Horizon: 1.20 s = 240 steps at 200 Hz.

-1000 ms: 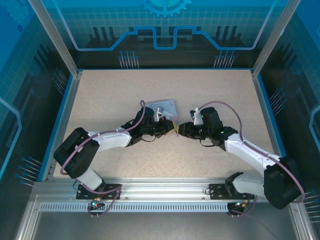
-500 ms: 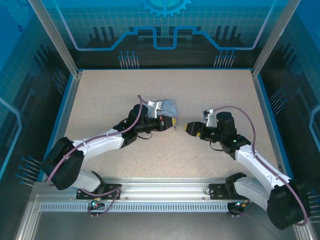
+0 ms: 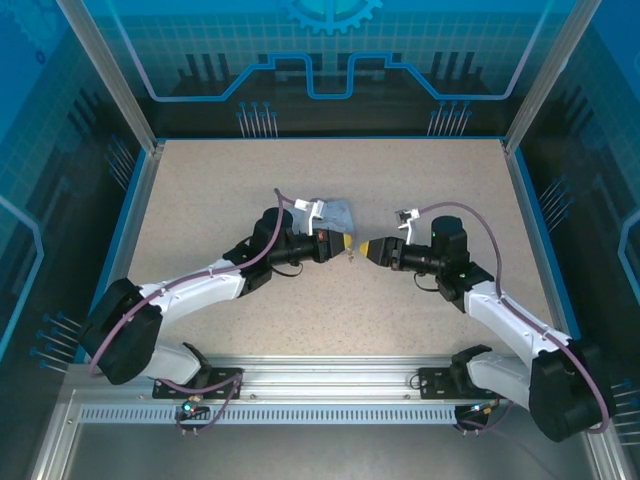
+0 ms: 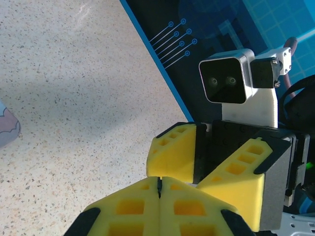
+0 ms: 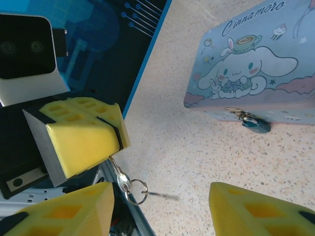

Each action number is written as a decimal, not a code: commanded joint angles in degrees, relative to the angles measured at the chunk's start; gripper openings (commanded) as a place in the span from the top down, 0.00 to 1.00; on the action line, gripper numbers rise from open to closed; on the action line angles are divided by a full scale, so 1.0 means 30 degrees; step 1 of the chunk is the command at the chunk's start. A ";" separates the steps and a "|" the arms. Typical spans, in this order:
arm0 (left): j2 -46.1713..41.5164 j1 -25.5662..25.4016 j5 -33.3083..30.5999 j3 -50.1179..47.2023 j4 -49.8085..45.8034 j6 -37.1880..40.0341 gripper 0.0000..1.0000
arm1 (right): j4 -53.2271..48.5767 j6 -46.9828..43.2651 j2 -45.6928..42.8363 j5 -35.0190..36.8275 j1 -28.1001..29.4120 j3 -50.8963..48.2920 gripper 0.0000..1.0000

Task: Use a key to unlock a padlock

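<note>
The right end effector (image 3: 366, 249) has moved up since the earlier frame, and its tip is now just beside the tip of the left end effector (image 3: 346, 244). The left arm has hardly moved.

The key (image 5: 120, 177) is in the middle of the counter (image 3: 220, 190), held up between the two tips. It is thin and silvery. Its long axis runs out from the left tip toward the right end effector. A small ring (image 5: 137, 191) hangs from its free end.

The padlock (image 5: 257, 124) is small and dark. It hangs from a little gold loop (image 5: 236, 112) on the side of a pale blue tin (image 5: 246, 64). The tin has a white cartoon dog on its lid. It lies just beyond the left end effector, on the far side. The padlock is well apart from the key. The bare counter lies between them.

The left end effector is squeezed tight, with its yellow pads pressed together on the key. The right end effector is wide apart, and its fingers (image 5: 74, 211) hold nothing. One sits on each side of the key and ring, and neither touches them.
</note>
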 commanded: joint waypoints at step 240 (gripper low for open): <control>0.1105 -0.0122 -0.1373 -0.0031 0.2919 -0.2740 1.00 | 0.1489 -0.0189 0.1527 0.0120 0.1714 0.1119 1.00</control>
